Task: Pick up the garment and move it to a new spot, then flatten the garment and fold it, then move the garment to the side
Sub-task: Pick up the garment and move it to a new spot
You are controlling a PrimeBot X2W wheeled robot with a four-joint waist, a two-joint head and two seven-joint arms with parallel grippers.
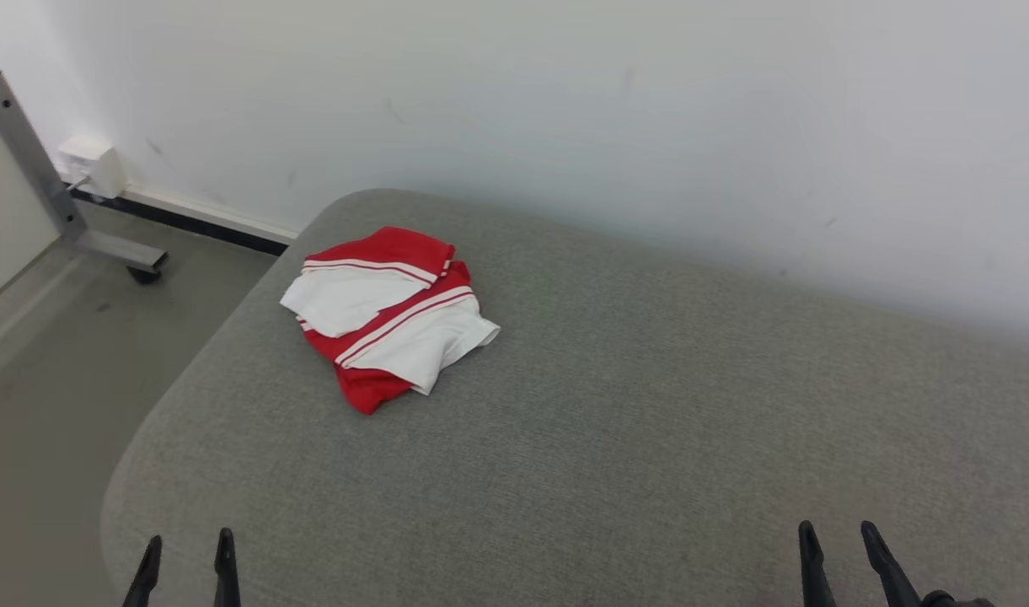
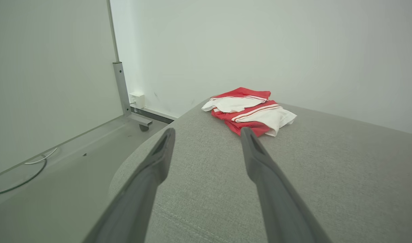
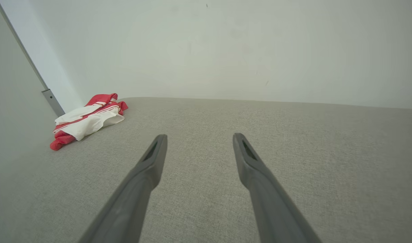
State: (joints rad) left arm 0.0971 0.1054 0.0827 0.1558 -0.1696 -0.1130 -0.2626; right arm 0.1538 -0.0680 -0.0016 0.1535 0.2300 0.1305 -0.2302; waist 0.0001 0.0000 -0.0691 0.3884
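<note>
Well apart, left tool [image 1: 189, 537] and right tool [image 1: 837, 525] gape.

The right gripper [image 3: 197, 138] hangs spread and empty over the grey cushion [image 3: 293, 162], garment [image 3: 86, 119] well apart.

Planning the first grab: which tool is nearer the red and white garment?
The left tool: the garment lies toward its side of the grey surface, far from the right tool.

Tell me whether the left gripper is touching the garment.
Apart. The head view shows the left gripper low at the near edge, jaws open, with a broad stretch of bare grey cushion between it and the garment.
</note>
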